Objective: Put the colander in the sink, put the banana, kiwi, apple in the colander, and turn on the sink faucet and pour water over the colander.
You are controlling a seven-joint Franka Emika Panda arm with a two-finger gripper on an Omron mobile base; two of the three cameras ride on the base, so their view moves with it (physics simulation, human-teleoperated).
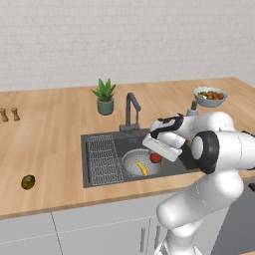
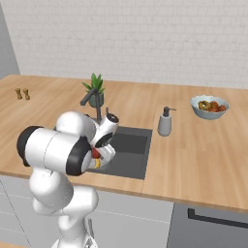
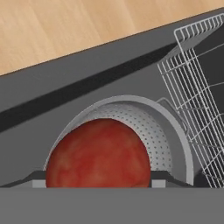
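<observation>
A white, glossy robot arm with dark joints [image 1: 209, 164] leans in from the front of a pale wooden counter [image 1: 50, 134], its two-finger gripper [image 1: 158, 155] lowered over the sink. In the hand view the two small dark fingertips [image 3: 33, 180] stand spread wide on either side of a round red apple with a mottled skin [image 3: 98, 153], one at each flank, pinching the fruit between them.

Just beneath the apple sits the round, shallow, light grey metal colander [image 3: 173, 135], its wall dotted with fine perforations and its rim smooth. It rests inside the large rectangular dark grey sink basin [image 1: 99, 139], toward the middle. A small curved yellow banana [image 1: 142, 168] lies in the colander, and the apple shows in the left base view right beside it at the gripper. To the colander's left in that view, a flat rectangular white wire rack [image 1: 103, 159] lies in the basin.

The small oval olive-brown kiwi [image 1: 28, 182] lies on the counter, well apart from the sink to its left.

Behind the basin rises the tall dark grey faucet with a squared gooseneck spout [image 1: 131, 110]. A grey soap dispenser bottle [image 2: 165, 122] stands beside the sink. Farther back are a spiky green plant in a grey-green pot [image 1: 104, 96], a pale bowl of small mixed fruit [image 1: 210, 96], and two small wooden shakers [image 1: 9, 114] before a white brick wall [image 1: 124, 40].
</observation>
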